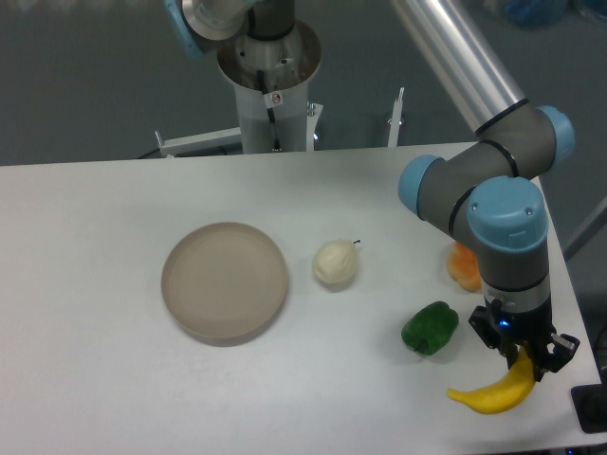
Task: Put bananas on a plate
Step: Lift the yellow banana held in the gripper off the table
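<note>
At the tabletop's [95, 218] right edge, tool [524, 365] clamped on the banana [493, 392]; next, carrying left to the plate [225, 281]

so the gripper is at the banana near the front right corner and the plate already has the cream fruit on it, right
Not quite. In the camera view the plate holds nothing; the cream fruit sits on the table beside it, to its right. The rest holds: the gripper is at the banana near the front right corner.

Lying on the white table [114, 398]: a tan plate [225, 281], a cream fruit [336, 263], a green pepper [430, 328], an orange fruit [463, 267], a yellow banana [493, 393].
</note>
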